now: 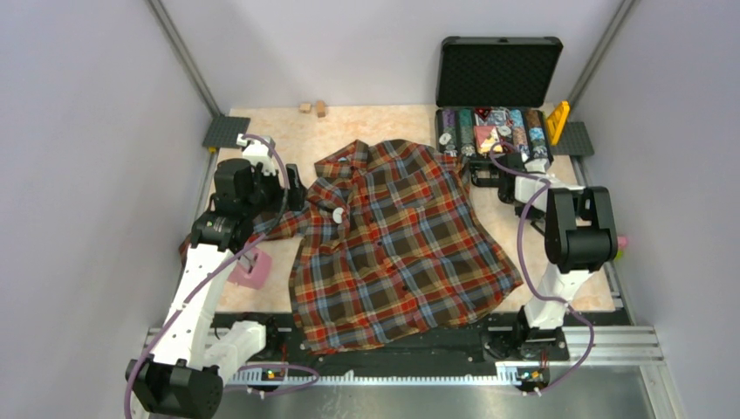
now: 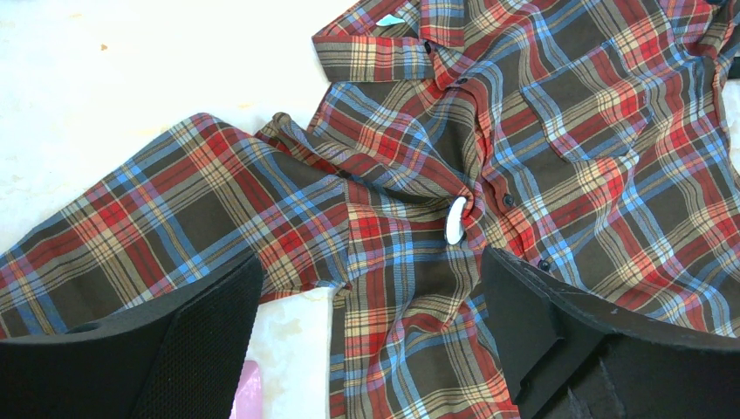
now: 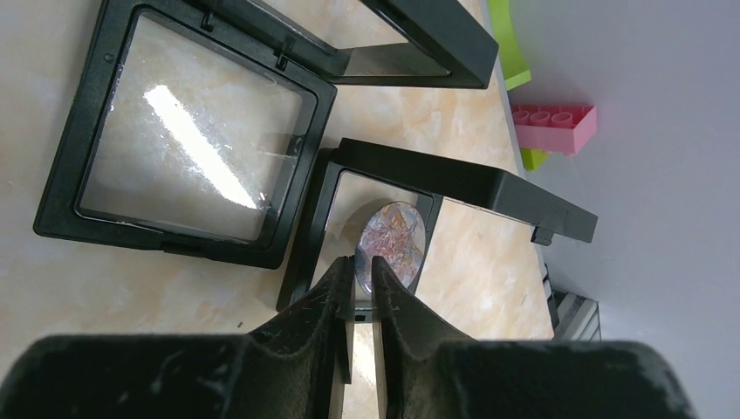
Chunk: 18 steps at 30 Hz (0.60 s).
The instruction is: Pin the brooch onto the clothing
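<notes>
1. Two fingers (image 3: 323,323) of the right gripper (image 3: 364,264) stood almost together with a thin slit between them. Their tips were at the near edge of the brooch (image 3: 397,234), centre of the right wrist view. Could not tell if that edge was pinched or only touched.
2. The brooch, round and pinkish-blue, lay flat in a small black display frame (image 3: 462,183) with its lid swung open. No sign of it lifted.
3. A larger black frame (image 3: 192,131) sat to the upper left of it, and a pink block (image 3: 558,124) at upper right.
4. The left gripper (image 2: 371,292) had its fingers (image 2: 192,340) spread fully wide with nothing held. It hung above the shirt (image 1: 401,244), over the sleeve and front panel.
5. The shirt lay spread out in the centre of the top view, collar toward the upper edge.
6. A white oval disc (image 2: 455,220) sat on the button strip, mid-frame in the left wrist view. What it was could not be told.
7. Progress, by my read: early, at the pickup stage. The brooch was well apart from the shirt. Lifting, carrying across and pinning were all left.
</notes>
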### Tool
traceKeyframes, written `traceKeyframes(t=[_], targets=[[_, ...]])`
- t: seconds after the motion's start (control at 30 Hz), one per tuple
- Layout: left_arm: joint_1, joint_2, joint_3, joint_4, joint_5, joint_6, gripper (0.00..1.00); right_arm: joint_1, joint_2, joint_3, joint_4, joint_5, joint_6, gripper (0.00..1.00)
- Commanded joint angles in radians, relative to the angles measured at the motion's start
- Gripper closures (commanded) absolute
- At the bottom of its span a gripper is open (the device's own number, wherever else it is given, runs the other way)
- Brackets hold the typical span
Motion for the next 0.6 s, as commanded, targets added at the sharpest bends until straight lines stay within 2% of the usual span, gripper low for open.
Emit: traceKeyframes(t=[0.0,0.57], targets=[[-0.004,-0.001,-0.008,0.030,0.007,0.010,0.02,-0.006,0.008,0.039,-0.002,0.033,0.009,0.85],[-0.010,0.000,-0.009,0.029,0.005,0.010,0.02,-0.006,0.060,0.055,0.008,0.028,-0.008,0.83]])
